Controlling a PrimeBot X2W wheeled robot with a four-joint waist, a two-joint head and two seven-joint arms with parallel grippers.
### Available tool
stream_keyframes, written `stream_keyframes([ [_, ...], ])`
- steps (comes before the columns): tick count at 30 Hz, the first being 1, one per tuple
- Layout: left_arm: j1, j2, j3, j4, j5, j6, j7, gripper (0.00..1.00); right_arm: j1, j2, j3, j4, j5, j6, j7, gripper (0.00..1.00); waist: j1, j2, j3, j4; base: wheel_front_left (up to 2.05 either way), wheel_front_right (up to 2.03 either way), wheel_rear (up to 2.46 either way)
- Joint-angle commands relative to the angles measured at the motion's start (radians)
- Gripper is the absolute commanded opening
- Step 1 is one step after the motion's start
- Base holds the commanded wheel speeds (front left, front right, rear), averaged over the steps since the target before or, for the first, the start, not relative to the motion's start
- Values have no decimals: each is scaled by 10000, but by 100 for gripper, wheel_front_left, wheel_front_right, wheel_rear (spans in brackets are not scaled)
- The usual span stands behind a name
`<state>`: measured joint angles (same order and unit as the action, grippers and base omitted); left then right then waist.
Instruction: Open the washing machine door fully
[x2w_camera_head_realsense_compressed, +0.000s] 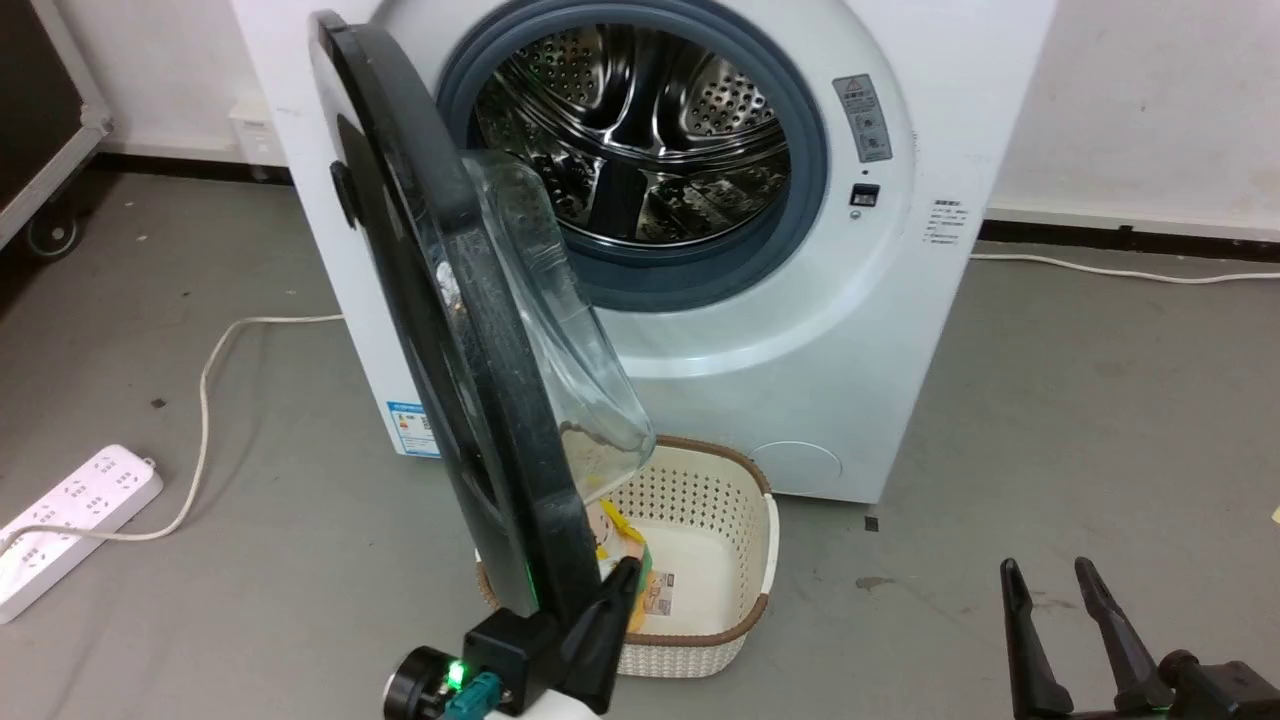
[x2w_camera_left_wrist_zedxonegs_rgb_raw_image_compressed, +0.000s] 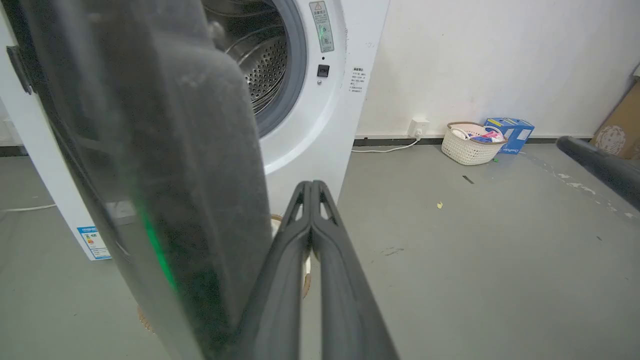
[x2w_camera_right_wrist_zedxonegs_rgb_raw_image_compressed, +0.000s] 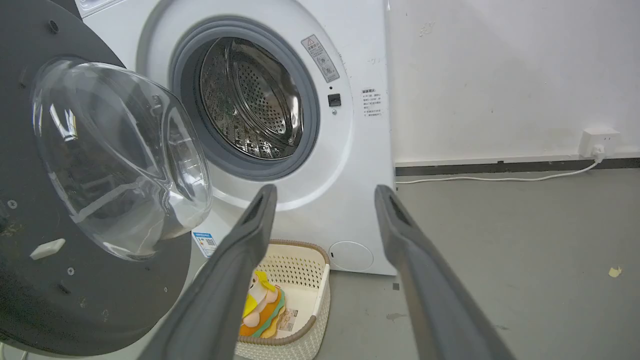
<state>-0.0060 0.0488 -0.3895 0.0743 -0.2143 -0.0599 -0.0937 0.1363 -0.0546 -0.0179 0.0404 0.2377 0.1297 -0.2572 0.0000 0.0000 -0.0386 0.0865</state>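
With left jaws clenched empty on the inner rim of the washing machine door (x2w_camera_head_realsense_compressed: 440, 300), right jaws released, push leftward. Follow hinge arc, clearing basket (x2w_camera_head_realsense_compressed: 700, 485).

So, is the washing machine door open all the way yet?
Not quite. Done: the washing machine door is unlatched and swung out, so the steel drum shows. In hand: the left end effector, fingers shut, sits at the door's lower edge. To do: push it wider, probably. The right end effector hangs open.
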Motion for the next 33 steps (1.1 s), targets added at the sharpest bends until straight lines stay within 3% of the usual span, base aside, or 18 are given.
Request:
stream_keyframes([
  [1,-140,35,77,104,18,70,-122,0,16,43,44,41,-6,10,-45,100,0,0,7,40,0,0,0],
  [10,-341,225,343,1005,-54,216,-503,0,-13,43,233,133,-199,10,-45,100,0,0,-87,707,0,0,0],
  [21,-313,549,691,1169,-180,456,-771,0,153,43,539,330,-94,10,-45,100,0,0,-156,2307,0,0,0],
  [27,-438,784,1270,1118,-456,718,-902,0,197,43,587,447,-188,10,-45,100,0,0,9,2982,0,0,0],
  [33,-803,1206,2219,1252,-977,882,-1094,0,80,43,681,456,-369,10,-45,100,0,0,584,3241,0,0,0],
])
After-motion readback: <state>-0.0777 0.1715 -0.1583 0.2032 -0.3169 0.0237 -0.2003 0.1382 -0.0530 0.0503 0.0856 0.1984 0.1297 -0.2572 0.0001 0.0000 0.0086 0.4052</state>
